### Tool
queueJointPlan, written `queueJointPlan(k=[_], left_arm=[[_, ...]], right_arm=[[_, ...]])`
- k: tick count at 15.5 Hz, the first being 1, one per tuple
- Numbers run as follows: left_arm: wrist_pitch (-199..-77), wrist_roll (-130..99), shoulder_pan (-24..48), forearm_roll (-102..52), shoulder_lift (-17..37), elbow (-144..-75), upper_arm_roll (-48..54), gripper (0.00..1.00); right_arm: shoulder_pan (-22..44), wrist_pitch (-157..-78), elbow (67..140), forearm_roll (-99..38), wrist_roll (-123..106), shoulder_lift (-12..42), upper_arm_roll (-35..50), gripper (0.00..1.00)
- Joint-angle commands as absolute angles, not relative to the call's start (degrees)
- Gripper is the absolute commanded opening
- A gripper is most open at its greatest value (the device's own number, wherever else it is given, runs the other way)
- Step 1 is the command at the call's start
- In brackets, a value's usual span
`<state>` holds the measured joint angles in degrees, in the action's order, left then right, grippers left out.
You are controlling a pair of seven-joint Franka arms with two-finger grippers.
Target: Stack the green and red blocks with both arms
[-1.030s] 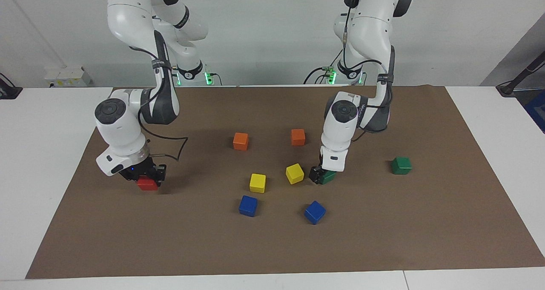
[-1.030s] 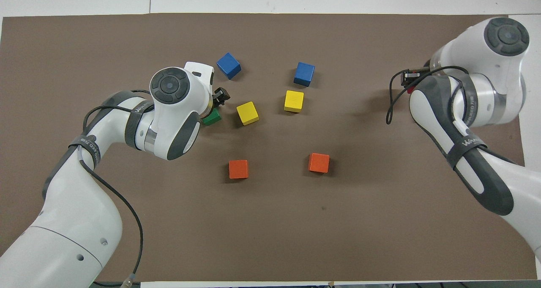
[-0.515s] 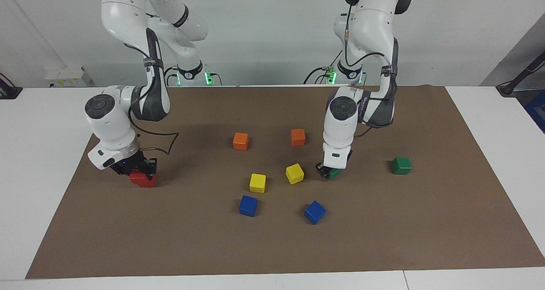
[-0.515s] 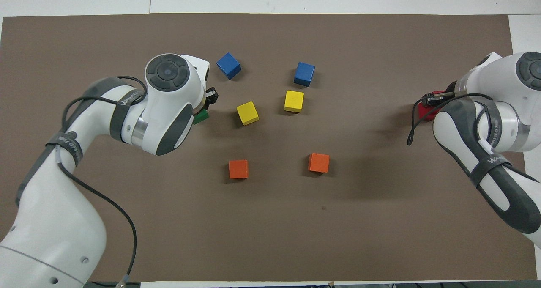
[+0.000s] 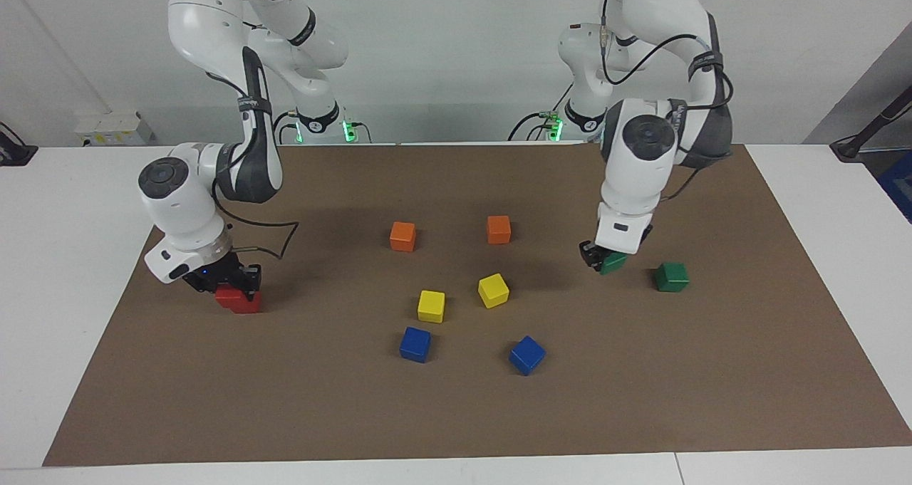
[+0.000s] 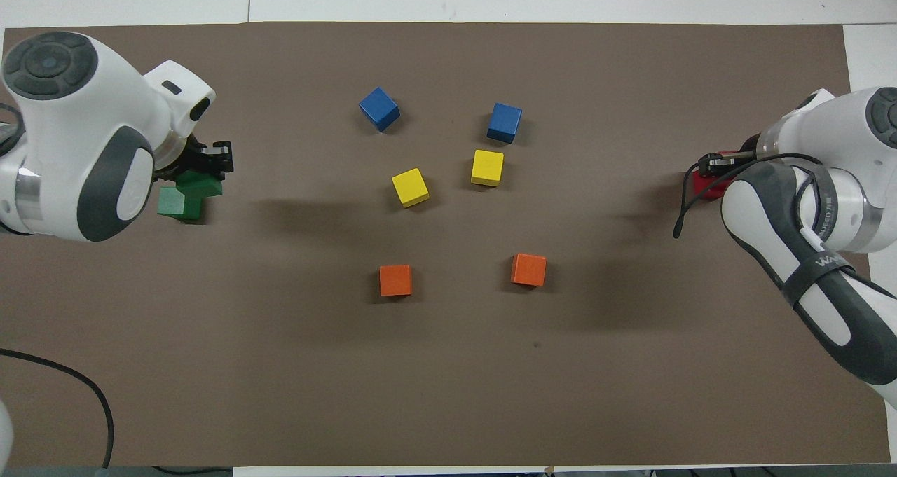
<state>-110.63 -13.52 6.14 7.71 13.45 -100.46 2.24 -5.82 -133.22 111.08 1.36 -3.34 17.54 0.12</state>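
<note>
My left pincer [image 5: 603, 260] hangs in the right middle of the facing view, clamped on a small glossy dark green cube [image 5: 614, 263] that it holds clear of the brown paper mat [image 5: 712, 371]. Just beside it, toward my left arm's end of the white counter [image 5: 64, 257], the second dark green cube [image 5: 671, 276] rests on the mat. In the overhead view the same pincer [image 6: 204, 163] sits at the left edge of the frame. There the held cube [image 6: 204, 185] overlaps the resting one [image 6: 175, 204], though the facing view shows them apart. My right pincer [image 5: 229, 283] is low in the left middle of the facing view, right down on the bright red glossy cubes [image 5: 242, 301]. They read as one red cube lying skewed on another, but I cannot be sure of that. Whether this pincer is apart or together I cannot tell. In the overhead view it [image 6: 715, 163] is at the right edge, with only a sliver of red [image 6: 703, 186] showing under the cable. In the middle of the mat lie an orange cube [image 5: 402, 236], a second orange cube [image 5: 499, 229], a yellow cube [image 5: 431, 305], a second yellow cube [image 5: 493, 290], a blue cube [image 5: 415, 344] and a second blue cube [image 5: 526, 355], none touching another.
</note>
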Motion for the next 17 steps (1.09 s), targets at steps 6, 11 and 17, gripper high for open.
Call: queueJointPlan(k=[6,11,17], left_arm=[[-120.2,7.5,-3.6,0.7,11.3,-107.6,2.5,0.0],[-127.3,6.9,-4.6,0.7,9.9,-113.6,2.5,0.0],[-127.8,7.0,-4.6,0.7,9.8,-115.0,2.5,0.0]], right_arm=[[-7.1,-133.2,112.9,0.1,-5.9,15.4,1.0,1.0],[-5.0,-118.5,105.0,0.3,-5.5,9.7,1.1,1.0],[-1.6,-101.5,98.2,0.8,-5.1,2.2,1.2,1.0]])
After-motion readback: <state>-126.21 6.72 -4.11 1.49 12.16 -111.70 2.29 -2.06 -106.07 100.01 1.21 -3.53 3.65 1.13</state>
